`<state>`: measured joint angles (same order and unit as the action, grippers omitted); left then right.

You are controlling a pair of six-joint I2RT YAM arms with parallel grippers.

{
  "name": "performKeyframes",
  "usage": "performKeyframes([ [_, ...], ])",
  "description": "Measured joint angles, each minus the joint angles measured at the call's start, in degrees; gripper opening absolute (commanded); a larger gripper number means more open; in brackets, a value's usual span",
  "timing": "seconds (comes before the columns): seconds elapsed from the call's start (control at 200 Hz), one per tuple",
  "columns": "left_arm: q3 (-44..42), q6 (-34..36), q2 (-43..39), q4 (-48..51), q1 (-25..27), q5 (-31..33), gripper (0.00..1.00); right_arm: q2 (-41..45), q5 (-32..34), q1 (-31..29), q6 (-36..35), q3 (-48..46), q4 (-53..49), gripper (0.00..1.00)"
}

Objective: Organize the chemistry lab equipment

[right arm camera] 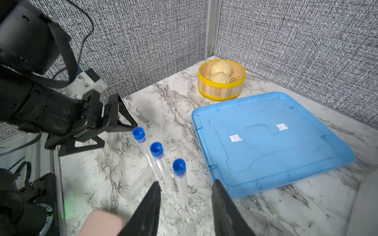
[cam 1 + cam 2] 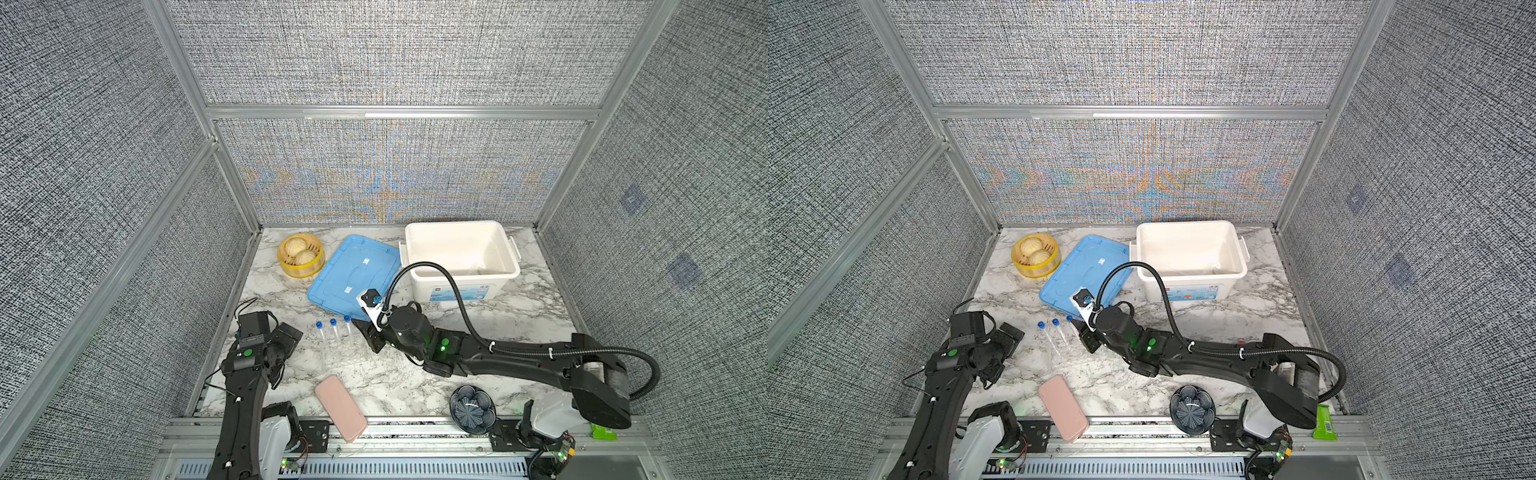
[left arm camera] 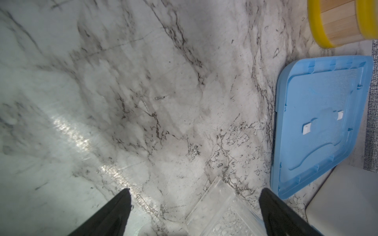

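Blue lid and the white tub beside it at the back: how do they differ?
The blue lid is flat and shallow; the white tub is deep, with tall walls and an open top. The lid is light blue; the tub is white, with a printed label on its front. The lid lies skewed to the back wall; the tub sits roughly square to it. Both are rectangular plastic pieces with rounded corners, resting on the marble table.
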<state>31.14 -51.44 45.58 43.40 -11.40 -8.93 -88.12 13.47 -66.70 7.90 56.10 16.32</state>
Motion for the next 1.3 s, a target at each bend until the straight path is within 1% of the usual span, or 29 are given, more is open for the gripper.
performKeyframes([
  [0.145, 0.3, 0.0, -0.1, 0.0, 0.0, 0.2, 0.99, 0.1, -1.1, 0.7, 3.2, -2.1, -9.7, 0.42],
  [0.35, 0.6, 0.0, 0.0, -0.1, 0.0, 1.4, 0.99, -5.8, -8.9, 1.2, 7.4, 0.3, -18.9, 0.47],
  [0.405, 0.9, 0.0, 0.3, -0.1, -0.1, 1.5, 0.99, -7.6, -11.6, 1.7, 8.6, 2.2, -20.4, 0.47],
  [0.52, 1.2, 0.0, 0.7, -0.2, -0.3, 1.7, 0.99, -10.7, -15.2, 3.8, 12.3, 5.0, -20.8, 0.47],
  [0.72, 1.2, 0.0, 0.6, -0.3, -0.4, 2.4, 0.99, -16.9, -20.1, 5.7, 17.8, 10.6, -24.0, 0.40],
  [0.855, 1.2, 0.1, 0.5, -0.3, -0.4, 2.8, 0.99, -18.8, -22.5, 6.6, 20.0, 12.5, -25.6, 0.37],
  [1.005, 1.2, 0.2, 0.0, -0.2, -0.7, 2.8, 0.99, -20.5, -23.5, 8.2, 22.3, 13.9, -27.5, 0.35],
  [1.095, 1.2, 0.2, -0.4, -0.2, -0.6, 2.7, 0.99, -21.3, -24.7, 9.1, 23.9, 14.1, -28.1, 0.32],
  [1.301, 1.2, 0.3, -0.5, -0.2, -0.6, 2.8, 0.99, -21.7, -24.9, 9.0, 25.0, 14.8, -28.6, 0.28],
])
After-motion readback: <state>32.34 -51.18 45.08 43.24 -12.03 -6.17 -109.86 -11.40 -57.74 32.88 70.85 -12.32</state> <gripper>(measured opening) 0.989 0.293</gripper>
